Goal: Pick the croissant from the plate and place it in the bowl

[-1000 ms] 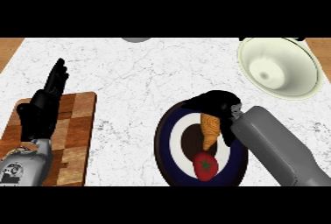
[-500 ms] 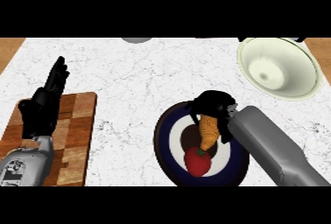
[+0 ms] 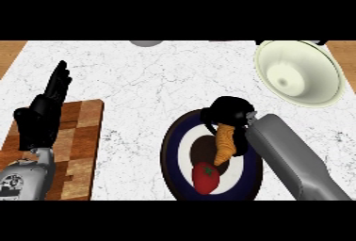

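Croissant (image 3: pixel 224 143) top under right robot hand (image 3: pixel 230 112) (bowl (image 3: pixel 300 73) rim cut at top edge).

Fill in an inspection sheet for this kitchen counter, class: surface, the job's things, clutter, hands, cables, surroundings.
Surface: white marble counter.
Job's things: croissant over the dark round plate; cream bowl at the far right, nothing seen inside.
Clutter: tomato on the plate; wooden cutting board at the left; grey object at the far edge, mostly cut off.
Hands: right hand curled round the croissant's top; left hand open, resting over the board.
Cables: nothing seen.
Surroundings: wooden floor at both far corners.
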